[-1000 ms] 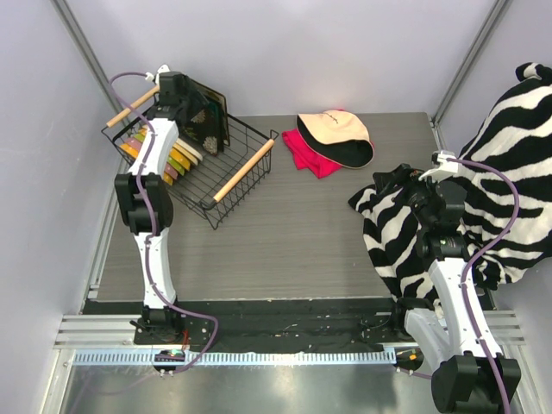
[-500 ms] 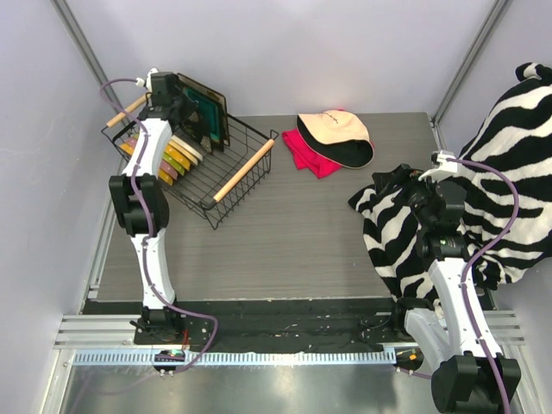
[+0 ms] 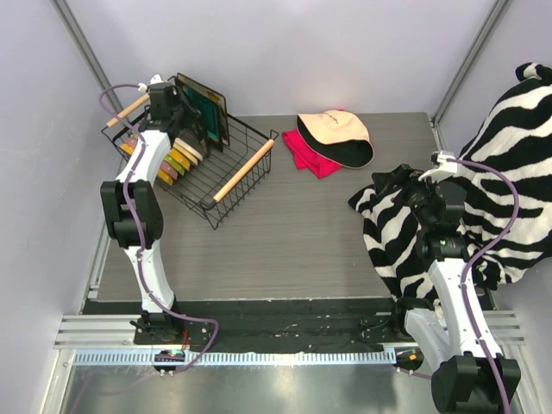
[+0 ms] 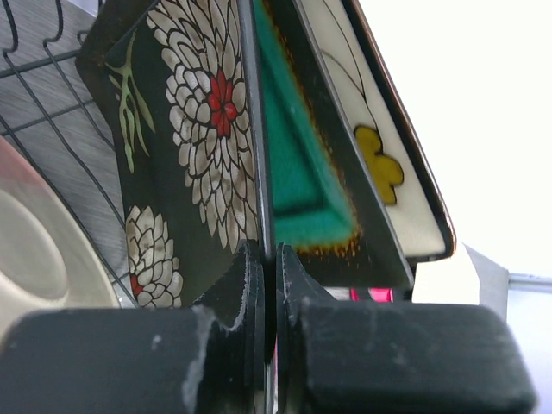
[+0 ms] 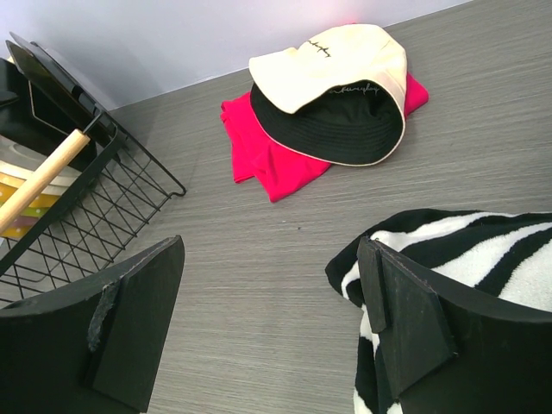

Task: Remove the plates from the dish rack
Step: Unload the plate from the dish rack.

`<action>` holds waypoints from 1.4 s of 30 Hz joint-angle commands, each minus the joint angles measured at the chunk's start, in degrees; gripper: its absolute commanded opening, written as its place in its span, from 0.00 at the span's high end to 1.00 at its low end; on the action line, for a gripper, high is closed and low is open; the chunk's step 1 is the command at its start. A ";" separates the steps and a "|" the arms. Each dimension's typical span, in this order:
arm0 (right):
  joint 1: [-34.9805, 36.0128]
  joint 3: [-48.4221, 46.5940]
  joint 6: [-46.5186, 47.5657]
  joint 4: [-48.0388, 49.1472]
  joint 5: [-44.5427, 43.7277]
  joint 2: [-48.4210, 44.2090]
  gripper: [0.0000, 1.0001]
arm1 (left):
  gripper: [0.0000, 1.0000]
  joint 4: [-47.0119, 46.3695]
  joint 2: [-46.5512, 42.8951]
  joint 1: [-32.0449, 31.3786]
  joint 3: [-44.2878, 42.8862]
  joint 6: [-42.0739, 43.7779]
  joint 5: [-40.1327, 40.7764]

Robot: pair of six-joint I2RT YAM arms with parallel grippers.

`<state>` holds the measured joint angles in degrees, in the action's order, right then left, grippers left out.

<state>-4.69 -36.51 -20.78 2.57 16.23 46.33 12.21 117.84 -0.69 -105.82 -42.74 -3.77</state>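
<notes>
Two arms: the left gripper (image 4: 269, 260) is clamped on the rim of a dark flowered plate (image 4: 185, 147) standing in the rack (image 3: 244, 170) at far left. The right gripper (image 5: 272, 259) is spread wide and holds nothing, beside a striped cloth (image 5: 483, 250).

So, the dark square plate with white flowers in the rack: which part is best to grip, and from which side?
Grip its upper rim, coming from above. The square plate stands on edge in the dish rack, so the thin rim is free and fits between two fingers, while a cream plate stands close beside it. The left gripper is shut on that rim.
</notes>
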 commanded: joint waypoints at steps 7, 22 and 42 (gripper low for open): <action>-0.06 0.21 -0.23 2.88 0.65 -1.77 0.10 | 1.00 -14.40 -11.58 -0.10 5.80 4.95 -3.88; -0.06 0.39 -0.14 2.79 0.82 -2.20 0.10 | 1.00 -17.92 -19.05 -0.10 10.37 4.95 -2.56; -0.06 -3.11 -0.85 -1.24 0.12 -0.98 0.10 | 1.00 -17.48 -27.92 -0.10 10.37 6.00 -9.94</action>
<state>-4.69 -35.75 -21.15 2.28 16.62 45.28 7.16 99.15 -0.78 -93.34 -38.37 -10.98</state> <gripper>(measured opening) 0.902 0.048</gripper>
